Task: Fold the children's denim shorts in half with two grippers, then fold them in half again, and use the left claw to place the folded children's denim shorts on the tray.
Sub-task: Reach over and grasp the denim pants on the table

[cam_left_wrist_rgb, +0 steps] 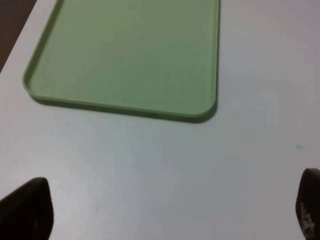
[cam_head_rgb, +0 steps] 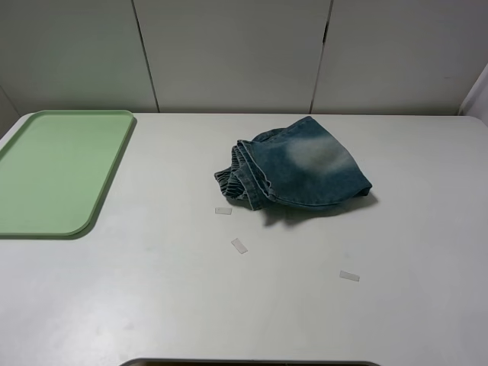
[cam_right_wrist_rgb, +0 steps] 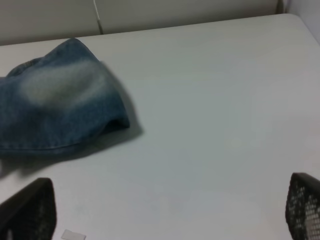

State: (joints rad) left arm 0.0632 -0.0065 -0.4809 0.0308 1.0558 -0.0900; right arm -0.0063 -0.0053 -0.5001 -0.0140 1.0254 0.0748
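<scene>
The children's denim shorts [cam_head_rgb: 296,165] lie bunched in a loose folded heap on the white table, right of centre, with a pale bleached patch facing up; the right wrist view shows one end of the shorts [cam_right_wrist_rgb: 55,100]. The pale-green tray [cam_head_rgb: 57,171] sits empty at the table's left edge, and the tray [cam_left_wrist_rgb: 130,55] fills the upper part of the left wrist view. Neither arm appears in the exterior view. My left gripper [cam_left_wrist_rgb: 165,210] hovers open over bare table short of the tray. My right gripper [cam_right_wrist_rgb: 170,210] is open too, apart from the shorts, nothing between its fingers.
Three small pale tape scraps lie on the table in front of the shorts: one [cam_head_rgb: 223,210], another [cam_head_rgb: 239,245], a third [cam_head_rgb: 349,276]. Grey wall panels stand behind the table. A dark edge [cam_head_rgb: 252,363] runs along the table's front.
</scene>
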